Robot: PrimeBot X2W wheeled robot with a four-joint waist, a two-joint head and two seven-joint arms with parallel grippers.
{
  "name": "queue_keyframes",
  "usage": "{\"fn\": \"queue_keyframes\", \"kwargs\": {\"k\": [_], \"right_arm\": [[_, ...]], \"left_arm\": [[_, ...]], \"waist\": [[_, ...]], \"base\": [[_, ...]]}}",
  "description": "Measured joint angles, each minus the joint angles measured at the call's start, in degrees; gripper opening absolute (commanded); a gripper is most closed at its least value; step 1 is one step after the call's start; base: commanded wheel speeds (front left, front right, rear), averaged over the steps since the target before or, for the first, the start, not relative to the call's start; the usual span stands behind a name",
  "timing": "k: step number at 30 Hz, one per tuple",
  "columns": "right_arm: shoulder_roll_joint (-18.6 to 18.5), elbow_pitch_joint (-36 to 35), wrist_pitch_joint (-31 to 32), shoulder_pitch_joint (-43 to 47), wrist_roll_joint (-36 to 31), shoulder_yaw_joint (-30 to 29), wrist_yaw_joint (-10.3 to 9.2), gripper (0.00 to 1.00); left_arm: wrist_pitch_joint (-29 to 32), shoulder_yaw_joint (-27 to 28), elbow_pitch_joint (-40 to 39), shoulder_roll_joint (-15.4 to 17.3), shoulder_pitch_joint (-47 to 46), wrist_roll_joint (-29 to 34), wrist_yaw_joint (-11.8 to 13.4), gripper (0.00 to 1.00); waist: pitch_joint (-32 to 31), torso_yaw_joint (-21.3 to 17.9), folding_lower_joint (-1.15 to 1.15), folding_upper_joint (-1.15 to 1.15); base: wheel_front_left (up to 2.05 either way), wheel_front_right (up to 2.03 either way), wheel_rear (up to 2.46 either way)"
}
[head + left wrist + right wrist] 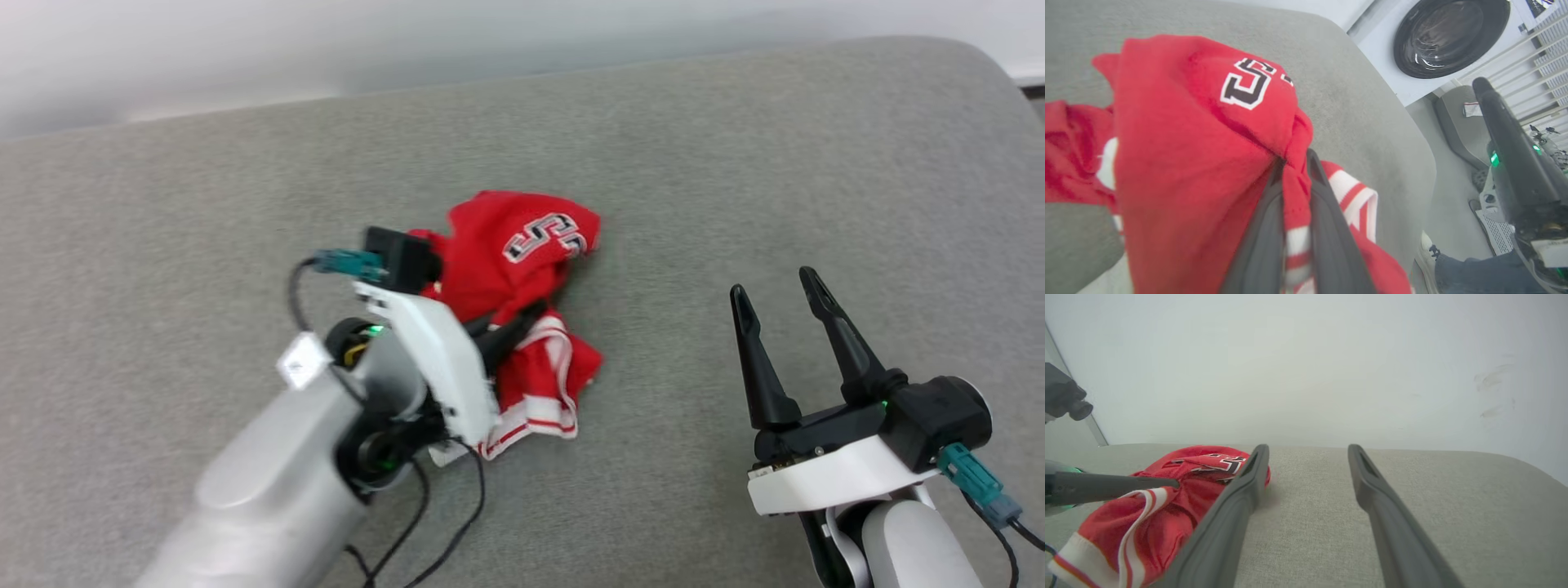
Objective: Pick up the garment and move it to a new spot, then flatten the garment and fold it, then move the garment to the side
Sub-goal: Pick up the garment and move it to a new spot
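Note:
The garment (522, 286) is a red jersey with white striped trim and black white-outlined numerals, bunched in a heap on the grey cushioned surface (735, 180). My left gripper (535, 312) is shut on a fold of its red cloth near the middle of the heap; in the left wrist view the cloth (1200, 134) is pinched between the two dark fingers (1327, 228). My right gripper (775, 286) stands open to the right of the garment, apart from it, with nothing between its fingers. The right wrist view has the garment (1167, 498) at lower left.
The grey surface ends at a rounded far-right corner (980, 65) with a pale wall behind it. Off that edge stand a washing machine (1449, 36), a person's shoe (1427, 249) and trouser leg on the floor. Loose black cables (441, 523) hang from my left arm.

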Motion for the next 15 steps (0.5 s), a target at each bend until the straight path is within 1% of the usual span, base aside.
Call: {"fn": "queue_keyframes", "kwargs": {"k": [5, 6, 7, 9, 11, 15], "right_arm": [[0.0, -0.25, 0.0, 0.13, 0.07, 0.22, 0.0, 1.0], [0.0, -0.33, 0.0, 0.13, 0.07, 0.02, 0.0, 1.0], [0.0, -0.33, 0.0, 0.13, 0.07, -0.13, 0.0, 1.0], [0.0, -0.32, 0.0, 0.13, 0.08, -0.38, 0.0, 1.0], [0.0, -0.27, 0.0, 0.14, 0.14, -0.64, 0.0, 1.0], [0.0, 0.07, 0.0, 0.54, 0.41, -0.82, 0.0, 1.0]], "left_arm": [[-2.38, -3.35, 6.59, -6.87, -3.05, 3.9, 0.93, 0.0], [-2.92, -4.02, 7.83, -7.91, -3.29, 4.39, 0.86, 0.36], [-3.65, -4.78, 9.07, -8.8, -3.31, 5.04, 0.56, 1.0], [-4.37, -6.46, 11.14, -10.02, -3.31, 6.06, 0.09, 1.0], [-5.66, -7.6, 12.33, -10.56, -3.3, 6.58, -0.26, 1.0], [-10.91, -8.13, 12.9, -10.28, -3.31, 7.69, -0.63, 1.0]], "waist": [[0.52, -3.07, 0.0, 0.0], [0.63, -3.49, 0.0, 0.0], [0.72, -3.78, 0.0, 0.0], [0.69, -4.02, 0.0, 0.0], [0.36, -3.88, 0.0, 0.0], [-0.74, -2.86, 0.0, 0.0]], "base": [[0.0, 0.0, 0.0], [0.0, 0.0, 0.0], [0.0, 0.0, 0.0], [0.0, 0.0, 0.0], [0.0, 0.0, 0.0], [0.0, 0.0, 0.0]]}}
